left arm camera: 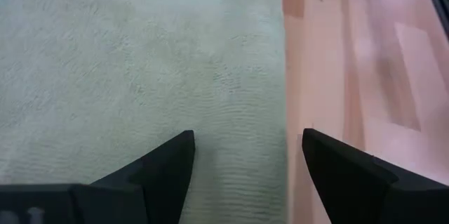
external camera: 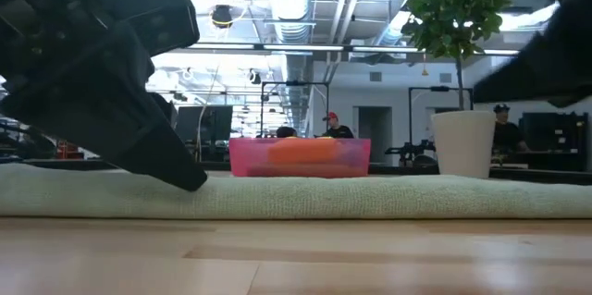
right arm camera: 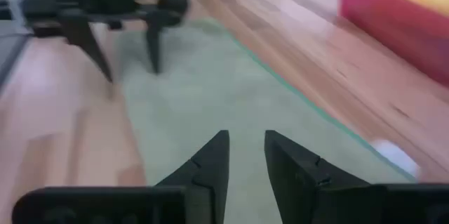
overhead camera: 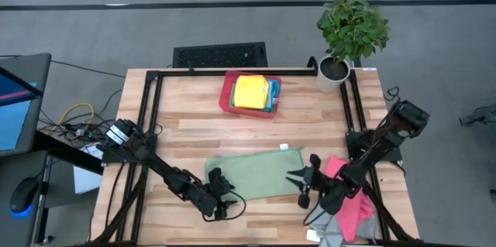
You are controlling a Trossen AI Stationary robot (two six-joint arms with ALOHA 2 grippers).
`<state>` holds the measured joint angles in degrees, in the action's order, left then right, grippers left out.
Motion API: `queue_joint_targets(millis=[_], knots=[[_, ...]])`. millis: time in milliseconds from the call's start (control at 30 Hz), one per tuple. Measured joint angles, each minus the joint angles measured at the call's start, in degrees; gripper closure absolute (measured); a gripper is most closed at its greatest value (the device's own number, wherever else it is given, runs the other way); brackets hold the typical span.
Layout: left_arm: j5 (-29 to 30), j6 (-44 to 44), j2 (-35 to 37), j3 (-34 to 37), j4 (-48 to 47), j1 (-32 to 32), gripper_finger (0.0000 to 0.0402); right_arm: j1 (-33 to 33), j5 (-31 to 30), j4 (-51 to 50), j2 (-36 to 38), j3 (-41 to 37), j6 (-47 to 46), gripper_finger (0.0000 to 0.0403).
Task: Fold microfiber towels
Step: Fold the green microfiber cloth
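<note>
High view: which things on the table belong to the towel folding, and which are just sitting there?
Job:
- flat green microfiber towel, between left gripper and right gripper
- pink and grey towels
- folded yellow towel
- red rectangular tray

Lying about:
- leafy potted plant

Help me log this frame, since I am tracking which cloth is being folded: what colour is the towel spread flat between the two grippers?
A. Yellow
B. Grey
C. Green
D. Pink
C: the green towel lies flat on the table between the left gripper and the right gripper; yellow sits in the red tray, pink lies beside the right arm.
</note>
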<state>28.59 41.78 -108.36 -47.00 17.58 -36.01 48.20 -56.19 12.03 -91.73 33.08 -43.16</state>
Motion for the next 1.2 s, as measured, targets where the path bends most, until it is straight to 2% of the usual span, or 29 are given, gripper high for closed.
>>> queue_joint_targets(millis=[100,200,333,433,567,633,733,867,1033,1100,1200], knots=[[0.23,-0.02,0.00,-0.05,-0.04,0.00,0.0143,-0.32,1.25,10.69,-4.95,0.02,7.07,0.0285],[0.45,0.38,0.00,-0.06,-0.03,0.02,0.0143,-0.28,1.77,18.78,-11.45,0.02,8.27,0.0285],[0.62,0.44,0.00,-0.07,-0.02,0.02,0.0143,-0.30,6.33,24.83,-20.53,0.09,4.01,0.0285],[0.33,0.96,0.00,-0.09,-0.04,0.01,0.0143,0.64,4.71,25.97,-24.06,0.28,-2.20,0.0285],[-1.70,0.74,2.99,-0.10,-1.12,0.04,0.0143,1.99,3.01,24.48,-24.18,0.31,-3.44,0.0285],[-0.49,-0.38,5.52,-0.14,-1.59,0.00,0.0143,2.33,2.73,23.16,-23.11,0.19,-3.47,0.0285],[4.83,-3.68,8.61,-0.14,-0.65,-1.11,0.0143,2.02,3.27,21.20,-21.96,0.13,-3.45,0.0285],[13.03,-8.59,8.87,0.30,3.36,-4.78,0.0143,1.63,3.63,20.30,-21.57,0.15,-3.36,0.0285],[18.61,-5.48,3.12,0.39,3.17,-8.13,0.0168,1.65,3.72,19.91,-21.54,0.15,-3.40,0.0285],[19.34,-4.61,-1.05,0.29,4.44,-8.75,0.0193,1.62,3.70,19.89,-21.54,0.15,-3.40,0.0285],[22.41,1.55,-8.06,-0.07,4.64,-9.36,0.0242,1.60,3.71,19.92,-21.52,0.15,-3.47,0.0285]])
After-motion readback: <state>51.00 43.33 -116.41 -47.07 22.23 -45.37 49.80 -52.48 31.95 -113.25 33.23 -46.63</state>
